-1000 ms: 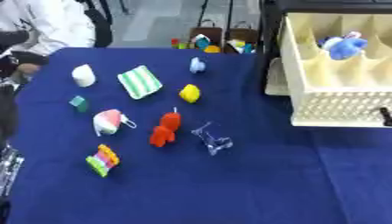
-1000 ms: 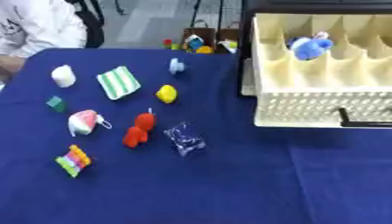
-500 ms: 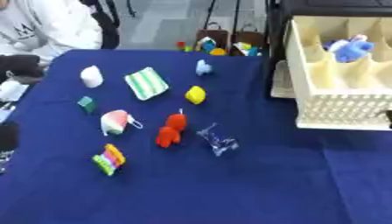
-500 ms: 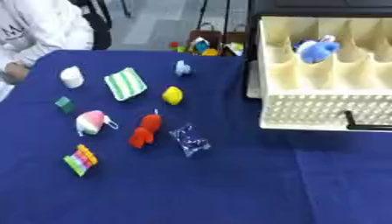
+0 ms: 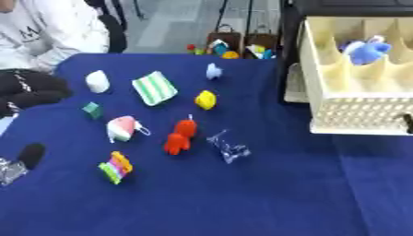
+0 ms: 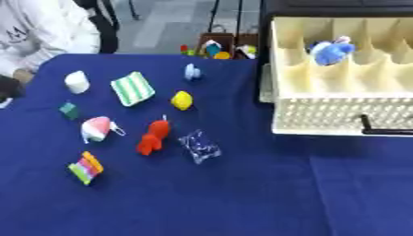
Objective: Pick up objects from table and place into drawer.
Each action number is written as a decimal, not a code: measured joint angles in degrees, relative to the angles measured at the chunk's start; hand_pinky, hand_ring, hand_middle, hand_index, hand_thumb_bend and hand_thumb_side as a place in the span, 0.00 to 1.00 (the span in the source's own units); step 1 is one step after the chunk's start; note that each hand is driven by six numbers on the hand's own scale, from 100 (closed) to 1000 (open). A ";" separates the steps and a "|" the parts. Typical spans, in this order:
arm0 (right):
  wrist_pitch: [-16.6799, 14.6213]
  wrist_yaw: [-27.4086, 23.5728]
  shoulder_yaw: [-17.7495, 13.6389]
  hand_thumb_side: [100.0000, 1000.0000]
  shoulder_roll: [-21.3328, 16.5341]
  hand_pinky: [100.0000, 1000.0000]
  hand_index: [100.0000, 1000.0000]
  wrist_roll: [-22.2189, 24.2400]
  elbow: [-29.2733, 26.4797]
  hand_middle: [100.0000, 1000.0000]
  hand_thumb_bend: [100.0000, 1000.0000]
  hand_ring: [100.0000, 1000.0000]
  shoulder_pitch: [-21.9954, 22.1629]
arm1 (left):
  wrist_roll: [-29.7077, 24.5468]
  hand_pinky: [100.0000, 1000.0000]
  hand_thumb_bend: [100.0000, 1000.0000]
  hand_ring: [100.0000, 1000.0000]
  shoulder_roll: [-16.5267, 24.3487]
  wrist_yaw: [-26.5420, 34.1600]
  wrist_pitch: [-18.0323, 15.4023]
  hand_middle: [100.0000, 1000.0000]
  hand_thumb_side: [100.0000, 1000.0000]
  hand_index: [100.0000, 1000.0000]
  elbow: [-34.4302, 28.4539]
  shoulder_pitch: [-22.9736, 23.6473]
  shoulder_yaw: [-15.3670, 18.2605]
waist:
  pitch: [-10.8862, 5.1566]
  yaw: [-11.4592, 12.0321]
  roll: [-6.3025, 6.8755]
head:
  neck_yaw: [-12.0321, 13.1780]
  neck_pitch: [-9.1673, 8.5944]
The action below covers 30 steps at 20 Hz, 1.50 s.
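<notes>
The left robot hand (image 5: 28,154) shows only as a dark tip at the counter's (image 5: 242,203) left edge; I cannot tell its grip. Nearby lie a striped block (image 5: 115,167), red toy (image 5: 179,136) and clear packet (image 5: 228,146). A blue toy (image 6: 331,50) sits in the drawer (image 6: 339,117).

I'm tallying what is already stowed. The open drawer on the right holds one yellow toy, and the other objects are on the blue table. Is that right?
Not quite. The toy in the drawer is blue, not yellow, as the right eye view shows. The small yellow object lies on the blue table with the other objects.
</notes>
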 measured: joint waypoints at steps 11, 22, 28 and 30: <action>-0.30 -0.05 0.47 0.71 -0.41 0.60 0.74 0.41 0.00 0.65 0.00 0.67 0.21 | -10.95 0.75 0.24 0.77 6.79 -1.94 5.27 0.73 0.93 1.00 -0.05 -4.47 -4.40 | 0.01 -0.82 0.46 | 0.26 0.04; -0.54 -0.47 1.03 0.71 -0.41 0.61 0.74 0.73 0.00 0.65 0.00 0.67 0.20 | -22.21 0.70 0.27 0.72 9.26 6.14 9.37 0.68 0.99 1.00 -0.19 -7.92 -8.36 | 0.23 -1.63 0.50 | 1.60 -0.02; -0.74 -0.55 1.09 0.71 -0.40 0.61 0.74 0.93 0.00 0.65 0.00 0.67 -0.09 | -26.37 0.71 0.34 0.74 9.82 6.00 11.37 0.71 1.00 1.00 -0.31 -7.92 -11.99 | 0.60 -2.76 0.59 | 3.62 -0.58; -0.75 -0.58 1.10 0.71 -0.40 0.61 0.74 0.94 0.00 0.65 0.00 0.67 -0.10 | -27.89 0.71 0.37 0.74 9.82 5.98 11.95 0.71 1.00 1.00 -0.28 -8.08 -13.04 | 0.63 -2.95 0.62 | 4.04 -0.63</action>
